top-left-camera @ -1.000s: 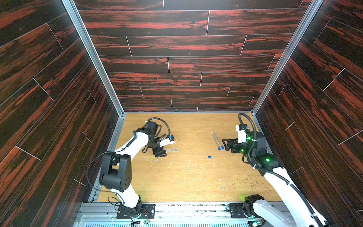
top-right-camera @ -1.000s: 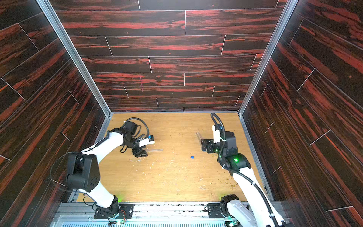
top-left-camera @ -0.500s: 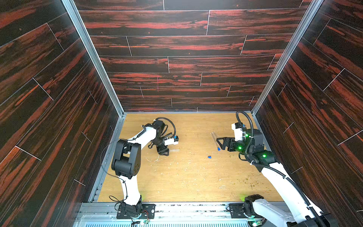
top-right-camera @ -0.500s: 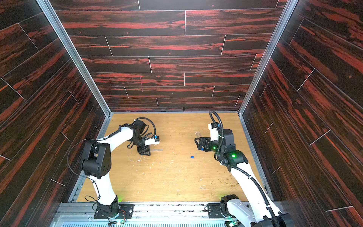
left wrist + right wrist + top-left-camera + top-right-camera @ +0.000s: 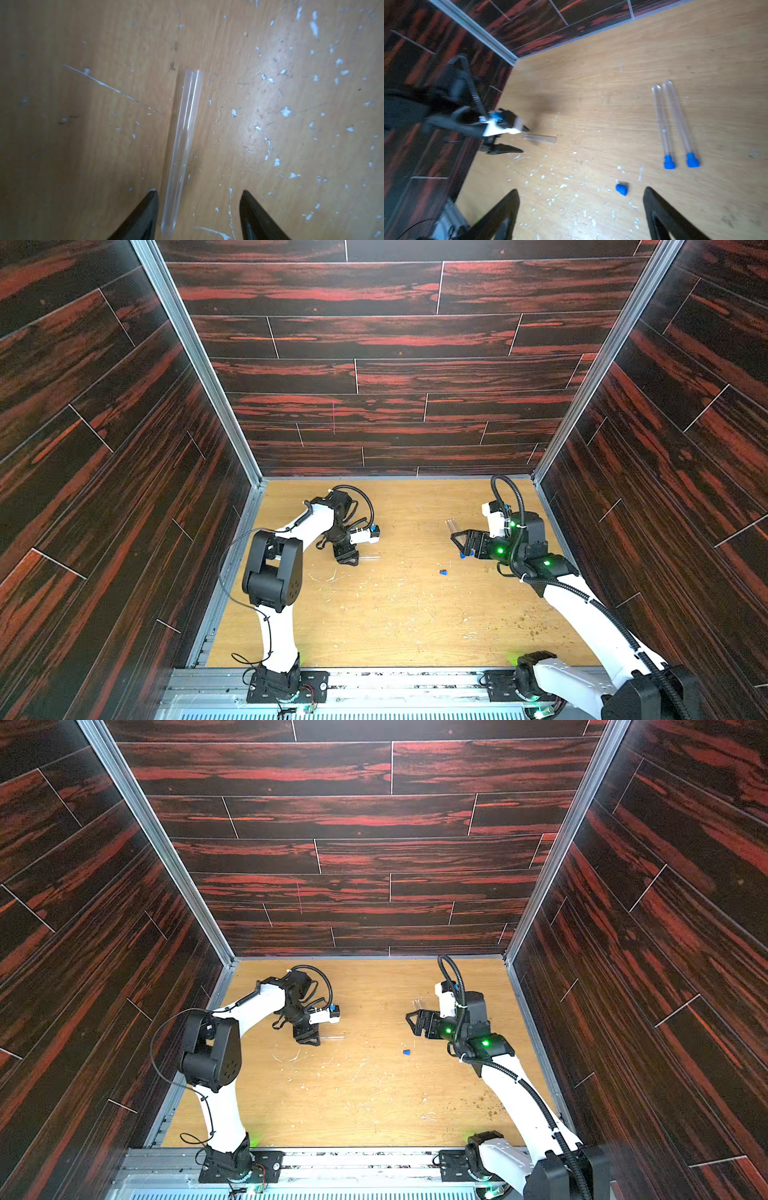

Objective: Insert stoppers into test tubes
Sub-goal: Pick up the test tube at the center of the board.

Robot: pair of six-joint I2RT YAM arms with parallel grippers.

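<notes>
the left end effector is spread, its 2 fingers on either side of the rounded end of an unstoppered test tube that lies flat on the table; whether a finger touches it cannot be told. the right end effector is spread wide and holds nothing. a loose blue stopper lies on the table near its fingertips. close by, 2 plugged test tubes lie side by side, each with a blue plug in its mouth.
</notes>
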